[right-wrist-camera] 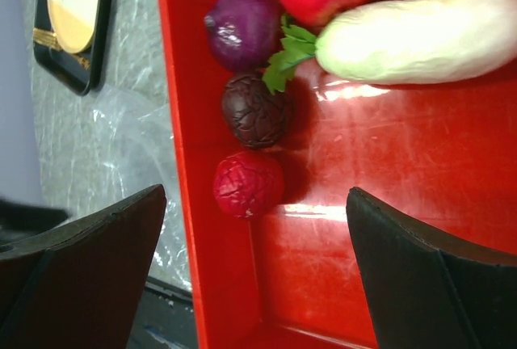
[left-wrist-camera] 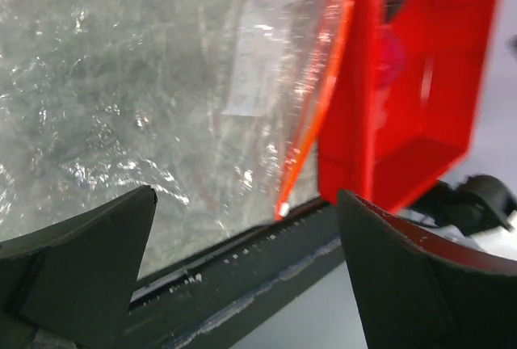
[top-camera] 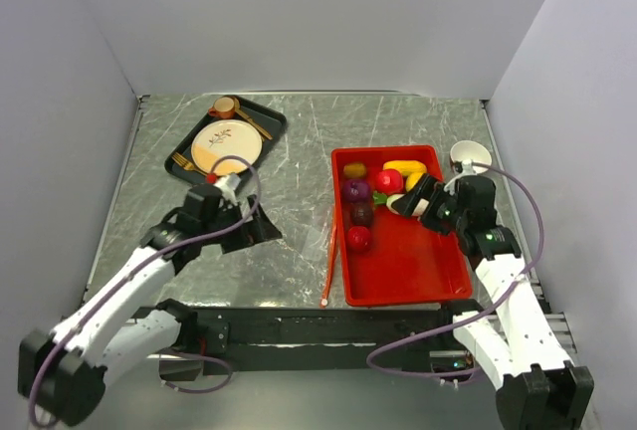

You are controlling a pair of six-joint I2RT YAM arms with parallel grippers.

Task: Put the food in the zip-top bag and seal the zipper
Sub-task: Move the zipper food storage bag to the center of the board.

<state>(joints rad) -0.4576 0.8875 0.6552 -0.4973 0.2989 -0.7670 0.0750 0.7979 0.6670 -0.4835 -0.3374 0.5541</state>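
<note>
I have both sets of jaws spread wide, gripping nothing. The left gripper point(top-camera: 254, 229) hangs low over the tabletop point(top-camera: 309, 131) at the clear zip-top bag point(left-wrist-camera: 266, 82), which lies flat just left of the red tray point(top-camera: 408, 261). Its orange-red zipper point(top-camera: 331, 251) runs along the tray's left wall. The right gripper point(top-camera: 416, 196) hovers over the tray, where the food point(right-wrist-camera: 250, 183) lies: red, maroon and purple pieces lined along the left wall, a white radish point(right-wrist-camera: 420, 34) beside them.
</note>
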